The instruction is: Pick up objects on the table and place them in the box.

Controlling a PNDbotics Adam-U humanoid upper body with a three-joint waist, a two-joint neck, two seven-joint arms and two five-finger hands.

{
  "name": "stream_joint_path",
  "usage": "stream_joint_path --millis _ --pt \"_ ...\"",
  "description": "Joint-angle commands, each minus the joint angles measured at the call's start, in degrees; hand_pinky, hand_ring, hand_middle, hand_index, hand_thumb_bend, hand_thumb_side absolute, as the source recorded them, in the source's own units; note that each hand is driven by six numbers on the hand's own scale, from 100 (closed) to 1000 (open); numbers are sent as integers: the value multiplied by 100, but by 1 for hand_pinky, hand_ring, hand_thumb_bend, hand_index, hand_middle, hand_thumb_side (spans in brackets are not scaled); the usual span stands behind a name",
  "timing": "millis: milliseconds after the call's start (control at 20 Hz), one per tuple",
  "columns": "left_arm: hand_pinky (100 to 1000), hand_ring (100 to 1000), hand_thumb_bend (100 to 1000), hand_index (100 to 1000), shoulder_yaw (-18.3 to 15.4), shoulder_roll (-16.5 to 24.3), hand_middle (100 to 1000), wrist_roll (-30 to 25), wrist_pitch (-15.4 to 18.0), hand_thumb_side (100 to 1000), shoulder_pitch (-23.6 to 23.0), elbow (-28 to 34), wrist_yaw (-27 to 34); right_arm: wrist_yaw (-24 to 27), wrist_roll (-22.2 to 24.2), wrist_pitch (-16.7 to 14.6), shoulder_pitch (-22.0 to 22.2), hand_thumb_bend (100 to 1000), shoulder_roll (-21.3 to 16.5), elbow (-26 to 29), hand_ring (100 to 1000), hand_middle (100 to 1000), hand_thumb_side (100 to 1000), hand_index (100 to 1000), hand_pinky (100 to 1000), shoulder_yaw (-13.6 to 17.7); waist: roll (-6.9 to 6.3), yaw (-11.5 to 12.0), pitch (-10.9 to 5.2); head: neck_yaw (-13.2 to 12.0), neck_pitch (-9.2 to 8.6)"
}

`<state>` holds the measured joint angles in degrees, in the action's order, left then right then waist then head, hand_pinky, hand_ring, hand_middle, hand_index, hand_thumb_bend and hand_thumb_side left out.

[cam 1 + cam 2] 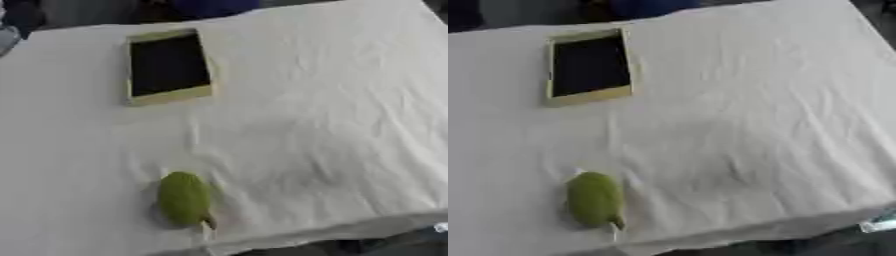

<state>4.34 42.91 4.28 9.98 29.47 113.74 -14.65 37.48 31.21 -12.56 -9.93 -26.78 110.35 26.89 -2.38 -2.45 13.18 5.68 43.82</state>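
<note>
Inside box (169, 97) (dark): contents unreadable

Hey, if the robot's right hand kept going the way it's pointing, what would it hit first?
Neither hand shows in either view, so its direction cannot be read. On the white cloth lie only a green object near the front edge and an open box farther back.

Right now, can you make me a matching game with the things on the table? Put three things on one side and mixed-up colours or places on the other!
Things:
1. box
2. green fruit-like object
3. tablecloth

Clues:
A. white and wrinkled, covering the whole table
B. near the front edge, oval, with a small stem-like end
C. toward the far left, pale rim, dark inside

Pairs: 1-C, 2-B, 3-A

Neither robot hand is in view.
</note>
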Motion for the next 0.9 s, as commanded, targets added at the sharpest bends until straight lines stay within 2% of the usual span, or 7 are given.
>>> stream_joint_path --millis 50,300,700,900 --pt "746 816 462 858 -114 234 715 30 10 100 45 85 3 -3 -12 -3 -15 100 -169 135 568 605 612 910 733 65 18 3 -100 -5 30" --pt "747 816 458 857 -98 233 715 -6 23 100 43 85 4 -2 -2 -15 -17 100 -174 127 568 605 612 910 733 58 27 10 -95 -44 30" --pt "749 818 443 856 -10 237 713 -239 -18 100 -11 85 -13 2 9 -11 -24 100 -172 128 568 604 612 909 732 44 22 7 -105 -737 30" --pt "748 820 418 860 290 291 712 -829 -55 100 45 85 46 -1 15 13 -11 100 -169 128 568 604 613 909 732 33 6 -5 -137 -848 30"
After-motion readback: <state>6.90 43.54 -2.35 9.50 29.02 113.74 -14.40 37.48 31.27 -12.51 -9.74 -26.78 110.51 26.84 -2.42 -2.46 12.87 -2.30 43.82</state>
